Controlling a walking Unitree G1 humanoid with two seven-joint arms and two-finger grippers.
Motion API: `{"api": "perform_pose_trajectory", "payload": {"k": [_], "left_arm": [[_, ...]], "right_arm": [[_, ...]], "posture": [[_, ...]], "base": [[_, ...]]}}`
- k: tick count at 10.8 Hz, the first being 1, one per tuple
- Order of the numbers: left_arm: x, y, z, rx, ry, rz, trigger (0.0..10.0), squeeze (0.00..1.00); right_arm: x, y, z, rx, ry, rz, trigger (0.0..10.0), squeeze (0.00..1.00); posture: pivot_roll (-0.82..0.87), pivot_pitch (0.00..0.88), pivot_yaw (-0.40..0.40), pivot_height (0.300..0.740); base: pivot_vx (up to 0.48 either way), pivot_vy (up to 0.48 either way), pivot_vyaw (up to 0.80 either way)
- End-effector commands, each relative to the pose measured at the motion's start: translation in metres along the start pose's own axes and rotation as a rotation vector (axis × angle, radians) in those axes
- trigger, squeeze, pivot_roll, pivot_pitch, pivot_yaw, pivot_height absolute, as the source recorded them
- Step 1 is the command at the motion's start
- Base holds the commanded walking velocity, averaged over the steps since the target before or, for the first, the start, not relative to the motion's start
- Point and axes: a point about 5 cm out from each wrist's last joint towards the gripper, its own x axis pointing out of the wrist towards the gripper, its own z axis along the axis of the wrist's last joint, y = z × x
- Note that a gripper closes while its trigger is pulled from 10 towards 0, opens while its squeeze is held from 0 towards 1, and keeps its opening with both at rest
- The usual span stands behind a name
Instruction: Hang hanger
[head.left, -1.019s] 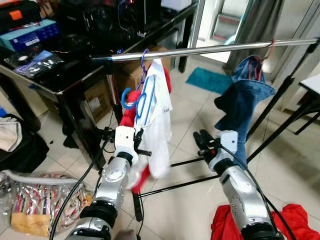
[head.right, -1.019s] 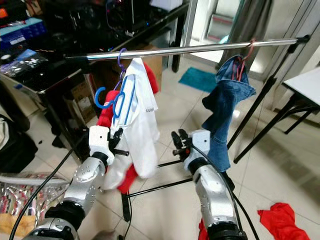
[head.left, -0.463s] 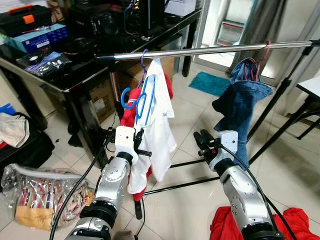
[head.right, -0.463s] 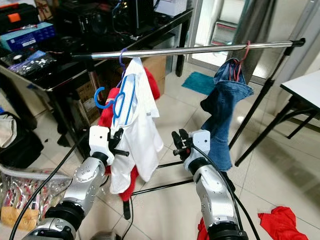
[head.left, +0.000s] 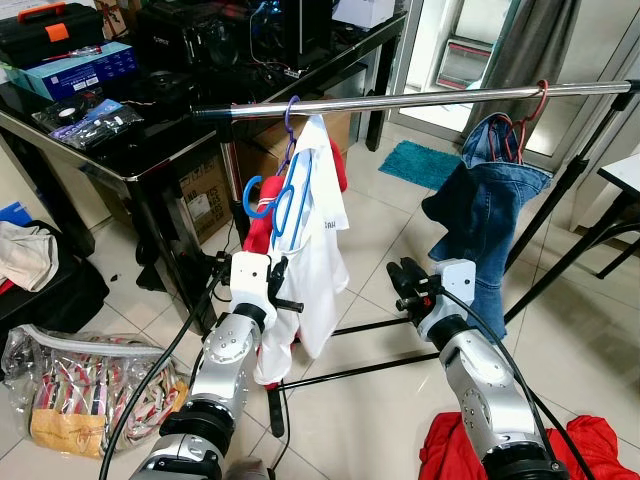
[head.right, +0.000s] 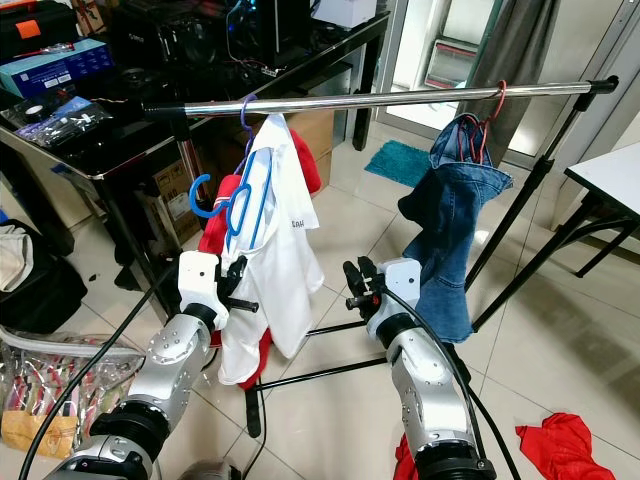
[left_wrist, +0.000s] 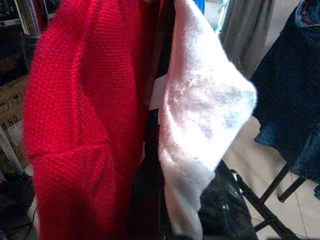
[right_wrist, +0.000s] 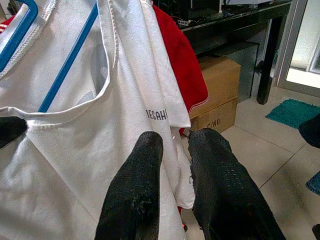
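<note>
A silver clothes rail (head.left: 420, 98) runs across in front of me. A purple hook (head.left: 290, 106) hangs on it near its left end, above a white shirt (head.left: 318, 250) and a red garment (head.left: 262, 232). A blue hanger (head.left: 276, 199) sits in the shirt's neck, its hook pointing left, off the rail. My left gripper (head.left: 270, 278) is pressed into this cloth from below; red knit (left_wrist: 75, 120) and white fabric (left_wrist: 200, 120) crowd its wrist view. My right gripper (head.left: 403, 276) is slightly open and empty, beside the shirt (right_wrist: 75, 130). Blue jeans (head.left: 490, 215) hang on a red hanger (head.left: 538, 95) further right.
A black glass table (head.left: 110, 160) with boxes and gear stands at the left, cardboard boxes (head.left: 205, 205) under it. A plastic bag of clothes (head.left: 80, 400) and red cloth (head.left: 590, 445) lie on the tiles. The rack's base bars (head.left: 340, 370) cross the floor.
The camera has shifted a little and the white shirt's hem has swayed slightly. Both arms have moved a little too.
</note>
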Motion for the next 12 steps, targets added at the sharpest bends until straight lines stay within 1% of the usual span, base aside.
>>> {"api": "perform_pose_trajectory", "payload": {"k": [1,2,3,8,9,12], "left_arm": [[0.0051,-0.002,0.0097,0.017,-0.042,-0.016,10.0,0.0],[0.0052,-0.0026,0.0096,0.029,-0.041,-0.02,10.0,0.0],[0.0051,-0.0034,0.0098,0.035,-0.043,-0.024,10.0,0.0],[0.0046,-0.0048,0.0088,0.035,-0.043,-0.022,10.0,0.0],[0.0043,-0.0045,0.009,0.013,-0.049,-0.017,10.0,0.0],[0.0034,-0.0037,0.0081,0.009,-0.048,-0.011,10.0,0.0]], "right_arm": [[0.0011,-0.0024,-0.0004,-0.005,0.009,-0.008,10.0,0.0],[0.0009,-0.0024,-0.0002,-0.004,0.008,-0.009,10.0,0.0],[0.0003,-0.0022,-0.0003,-0.004,0.008,-0.01,10.0,0.0],[-0.0008,-0.0029,-0.0013,-0.005,0.012,-0.01,10.0,0.0],[-0.0007,-0.0029,-0.0014,-0.005,0.014,-0.008,10.0,0.0],[-0.001,-0.003,-0.0018,-0.005,0.018,-0.008,10.0,0.0]], "posture": [[0.17,0.0,-0.013,0.74],[0.16,0.0,-0.013,0.74],[0.16,0.0,-0.013,0.74],[0.16,0.0,-0.015,0.74],[0.16,0.0,-0.017,0.74],[0.17,0.0,-0.018,0.74]], "base": [[0.0,0.0,0.0],[0.0,0.0,0.0],[0.0,-0.285,0.0],[0.0,-0.452,0.0],[0.0,0.0,0.0],[0.0,0.0,0.0]]}}
